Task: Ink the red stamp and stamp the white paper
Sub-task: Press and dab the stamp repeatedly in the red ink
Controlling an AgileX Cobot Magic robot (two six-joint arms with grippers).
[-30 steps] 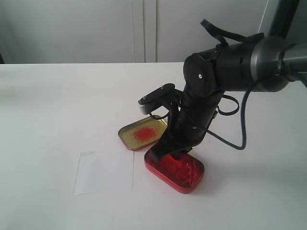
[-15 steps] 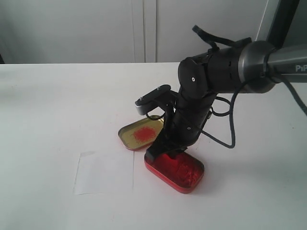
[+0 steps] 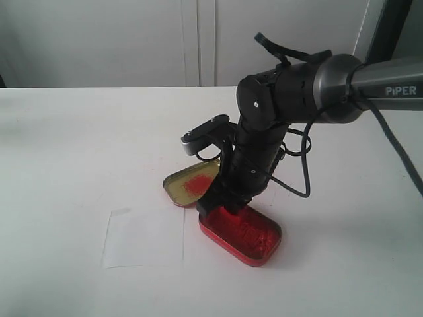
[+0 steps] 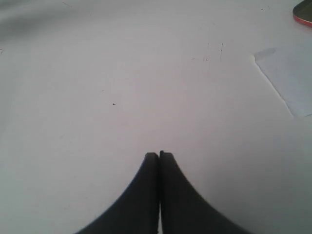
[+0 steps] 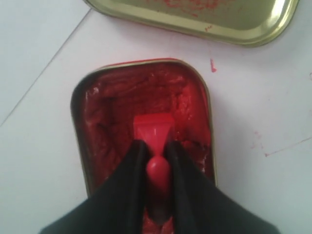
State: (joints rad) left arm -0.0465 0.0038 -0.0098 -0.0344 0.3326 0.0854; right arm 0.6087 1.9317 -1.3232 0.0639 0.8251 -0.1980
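My right gripper (image 5: 155, 146) is shut on the red stamp (image 5: 155, 131), pinching its rounded knob, with the square base over the red ink inside the red ink tin (image 5: 97, 117). From outside, the right gripper (image 3: 221, 201) hangs at the tin's (image 3: 248, 234) far-left end and hides the stamp. The white paper (image 3: 143, 238) lies flat just left of the tin; its corner shows in the left wrist view (image 4: 287, 78). My left gripper (image 4: 159, 155) is shut and empty over bare table, away from everything.
The gold tin lid (image 3: 188, 185) with a red smudge lies behind the ink tin, close to it; its rim shows in the right wrist view (image 5: 234, 29). A cable loops off the right arm. White table (image 3: 79, 152) stretches left and behind.
The right arm has shifted left over the ink tin, still holding the stamp. Tin, lid and paper have stayed put.
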